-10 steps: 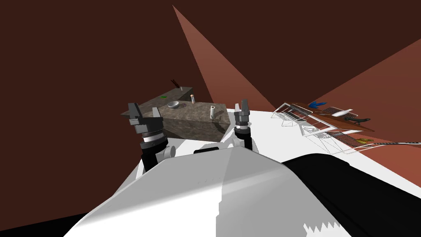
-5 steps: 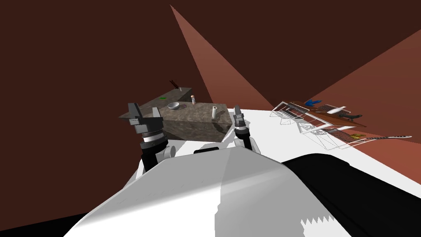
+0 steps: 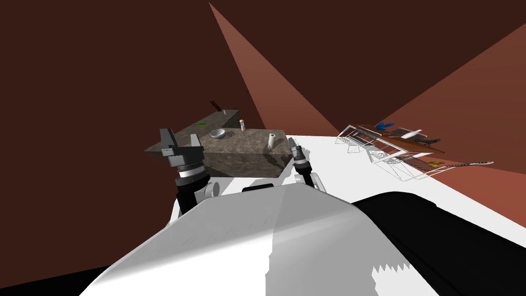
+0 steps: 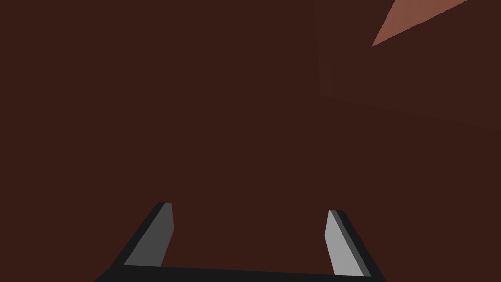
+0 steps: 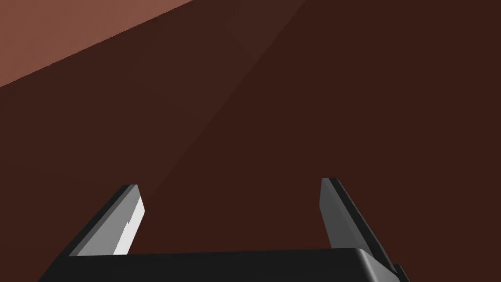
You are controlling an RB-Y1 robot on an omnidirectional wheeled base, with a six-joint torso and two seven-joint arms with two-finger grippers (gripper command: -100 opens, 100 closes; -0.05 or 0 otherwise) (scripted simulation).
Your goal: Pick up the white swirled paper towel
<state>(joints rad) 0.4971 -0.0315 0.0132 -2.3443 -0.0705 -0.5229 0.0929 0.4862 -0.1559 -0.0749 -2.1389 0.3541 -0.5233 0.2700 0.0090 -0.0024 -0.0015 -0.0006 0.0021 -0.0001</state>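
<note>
Mottled grey-brown stone forms the counter (image 3: 241, 143) at the centre of the head view. The white paper towel roll (image 3: 270, 141) stands upright on the counter top, near its right front corner. A grey bowl (image 3: 217, 134) sits toward the left of the same top. A small pale bottle (image 3: 242, 124) stands behind and between the two. Farther back lie a green item (image 3: 202, 124) and some dark utensils (image 3: 217, 106), too small to identify.

The left gripper (image 3: 180, 137) is raised in front of the counter's left end. In the left wrist view its fingers (image 4: 159, 235) are spread wide with nothing between them. The right gripper (image 3: 296, 149) appears just right of and below the roll, off the counter's right edge and apart from the roll. In the right wrist view its fingers (image 5: 122, 223) are likewise parted and empty.

At middle right, white wire racks (image 3: 382, 154) rest on the white floor (image 3: 334, 169) beside a brown shelf (image 3: 411, 140) that carries a blue item (image 3: 381, 125).
</note>
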